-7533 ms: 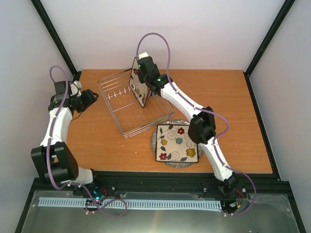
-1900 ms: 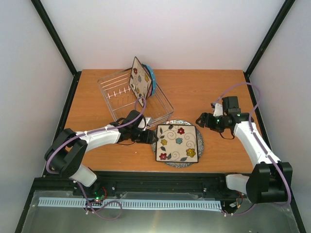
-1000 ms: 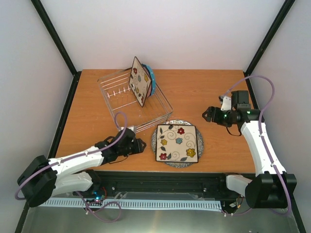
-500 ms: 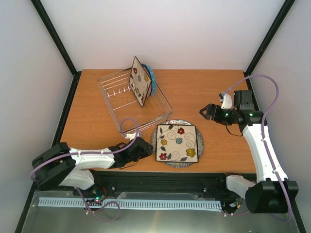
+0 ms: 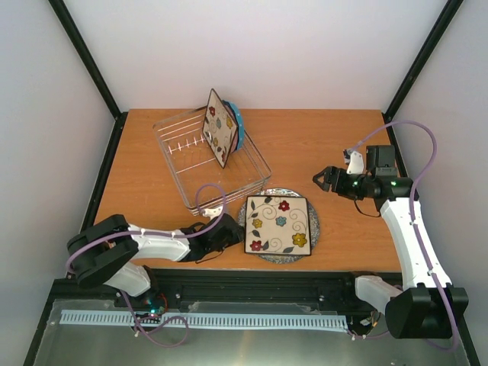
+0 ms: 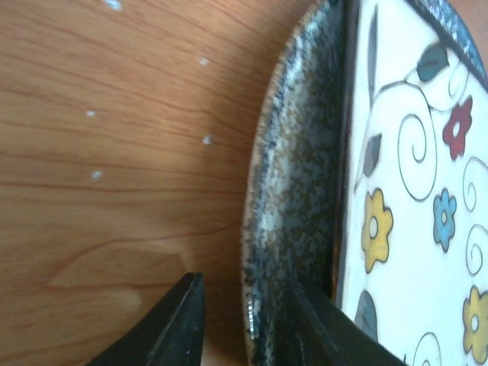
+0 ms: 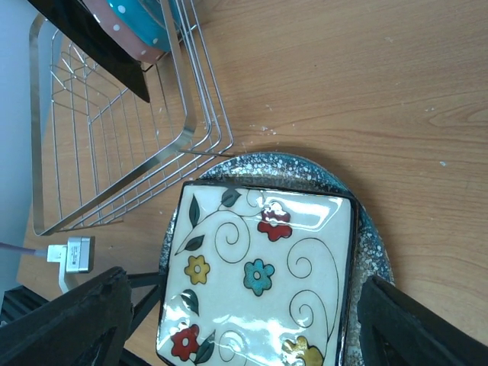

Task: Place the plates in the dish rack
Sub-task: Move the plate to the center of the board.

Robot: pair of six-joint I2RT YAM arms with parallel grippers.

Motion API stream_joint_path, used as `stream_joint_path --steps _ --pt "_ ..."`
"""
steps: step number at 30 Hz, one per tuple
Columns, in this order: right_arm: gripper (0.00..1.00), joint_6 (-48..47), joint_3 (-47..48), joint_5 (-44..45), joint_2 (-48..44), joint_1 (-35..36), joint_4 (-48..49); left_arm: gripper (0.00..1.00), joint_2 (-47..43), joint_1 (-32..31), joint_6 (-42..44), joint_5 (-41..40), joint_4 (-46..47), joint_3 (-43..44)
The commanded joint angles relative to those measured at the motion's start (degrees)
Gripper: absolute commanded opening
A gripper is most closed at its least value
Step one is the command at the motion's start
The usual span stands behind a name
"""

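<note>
A round grey speckled plate lies flat near the table's front, with a square cream flowered plate on top of it. My left gripper is low at the grey plate's left rim. Its jaws are open and straddle that rim, one finger on the table side with a gap, the other over the rim beside the square plate. The dish rack holds another square plate and a blue dotted plate upright. My right gripper hovers open and empty, looking down on the stack.
The rack's wire corner lies just beyond the grey plate's far-left rim. Bare wooden table stretches behind and to the right of the stack. Its front edge runs close below the plates and my left arm.
My left gripper swung down from beside the rack to the grey plate's left rim and its jaws narrowed around it. The right arm moved from the rack out to the table's right side, and its jaws opened. The plates stayed put.
</note>
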Motion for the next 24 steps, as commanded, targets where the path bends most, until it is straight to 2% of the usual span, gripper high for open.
stream_joint_path --steps 1,4,8,17,24 --pt "0.8 0.63 0.17 0.44 -0.36 0.22 0.17 0.24 2.54 -0.78 1.77 0.9 4.49 3.15" --pt "0.8 0.61 0.64 1.16 0.05 0.21 0.15 0.12 4.04 -0.78 2.15 1.8 5.45 4.22" --pt "0.81 0.26 3.05 4.02 0.83 0.17 -0.23 0.01 6.5 -0.78 2.49 3.48 7.21 5.71" --pt "0.83 2.56 12.58 8.85 2.66 -0.97 -0.33 0.01 13.41 -2.47 3.02 5.66 8.07 13.14" --pt "0.84 3.48 13.27 10.95 0.7 -0.98 -2.13 0.01 20.76 -4.29 1.39 7.03 9.52 18.87"
